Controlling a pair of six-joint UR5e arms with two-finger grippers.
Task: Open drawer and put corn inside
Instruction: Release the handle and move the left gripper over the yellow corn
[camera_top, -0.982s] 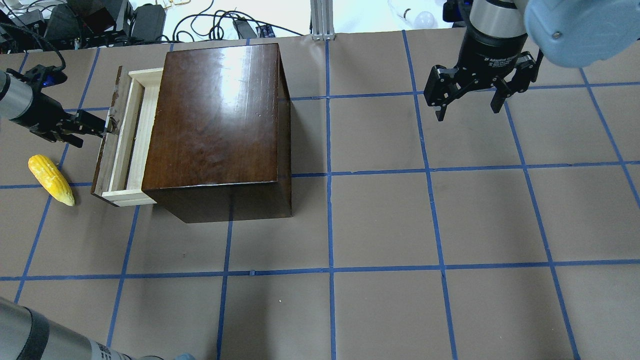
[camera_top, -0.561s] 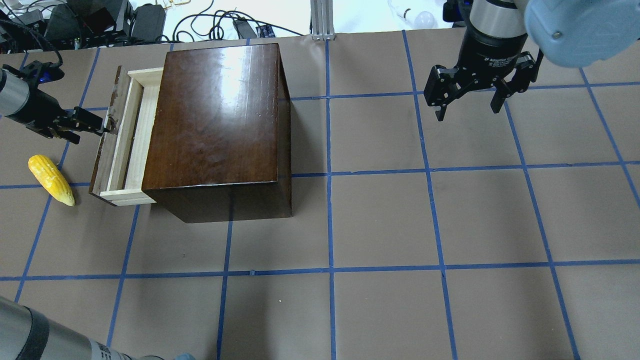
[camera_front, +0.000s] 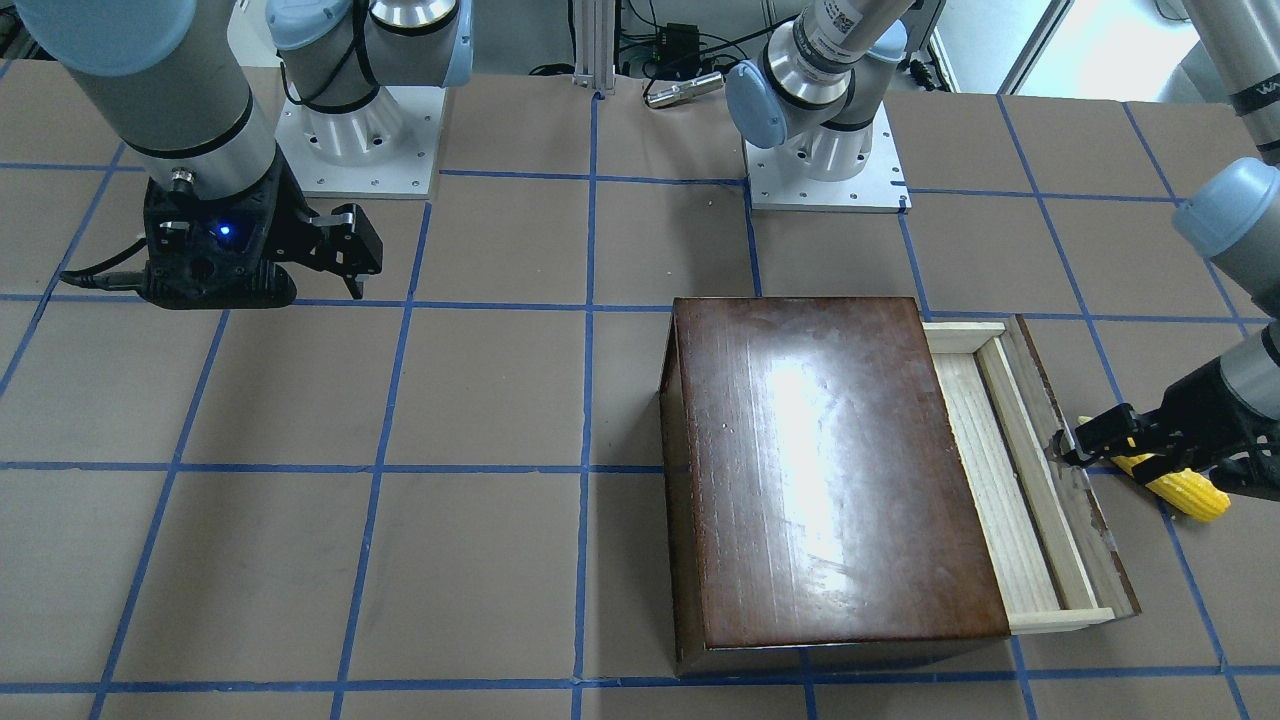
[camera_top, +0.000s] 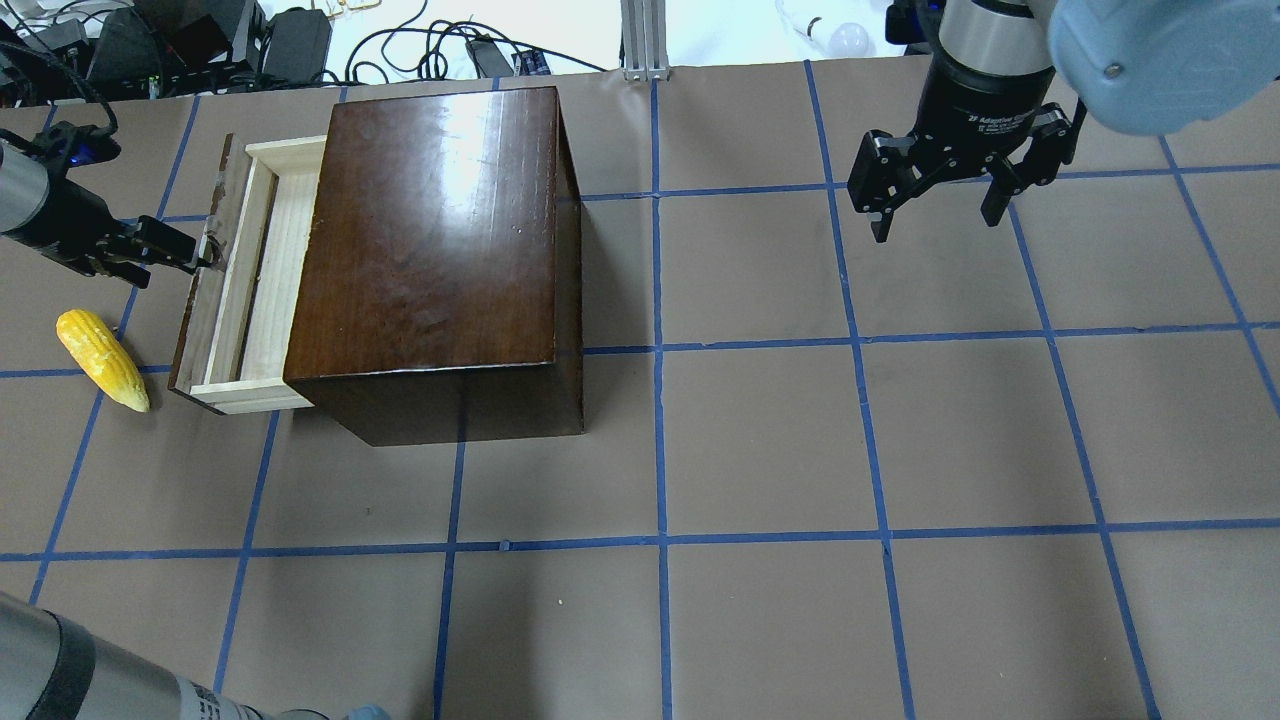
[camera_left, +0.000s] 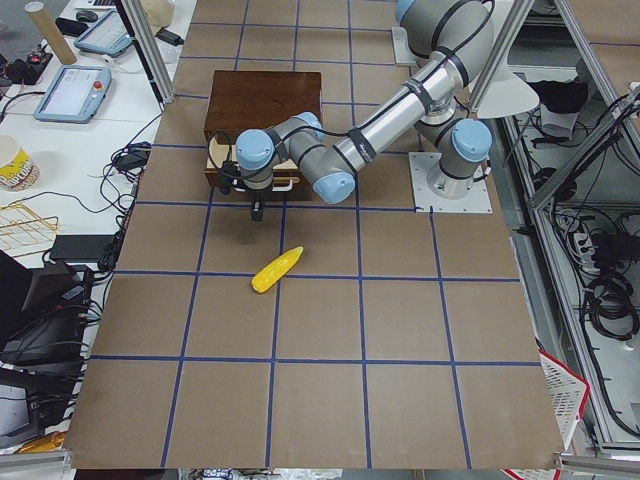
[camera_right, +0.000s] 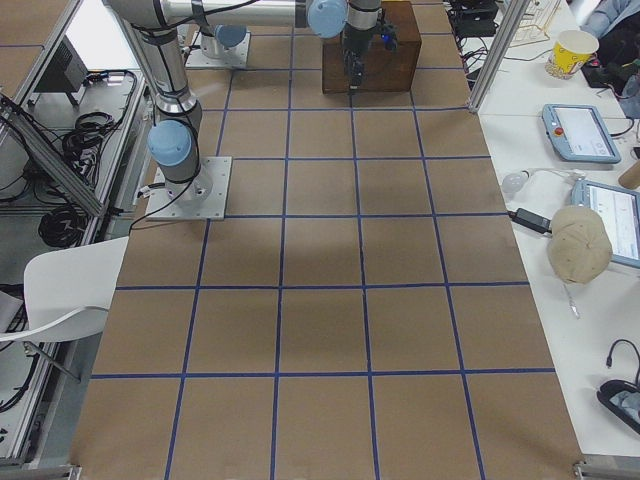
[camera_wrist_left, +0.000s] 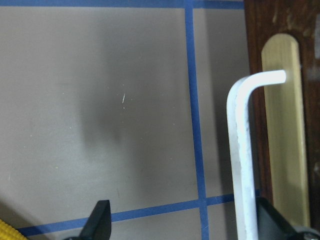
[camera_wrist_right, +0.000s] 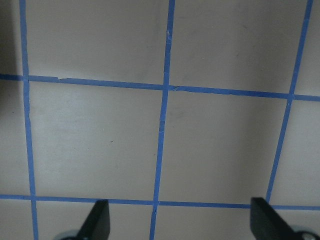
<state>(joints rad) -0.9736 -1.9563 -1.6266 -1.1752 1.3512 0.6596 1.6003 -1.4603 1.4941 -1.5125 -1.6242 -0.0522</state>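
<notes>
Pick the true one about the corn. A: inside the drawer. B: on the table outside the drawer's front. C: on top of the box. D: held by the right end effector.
B: the corn lies on the table, just outside the front panel of the partly open drawer.

Glossy dark-brown wooden box, pale unfinished-wood drawer — chipped front, bumpy yellow corn, matt brown table

Silver-grey tubular arms with pale blue joint caps rise from white, screw-fastened base plates; the black right end effector has white wrist lettering and a blue light.
</notes>
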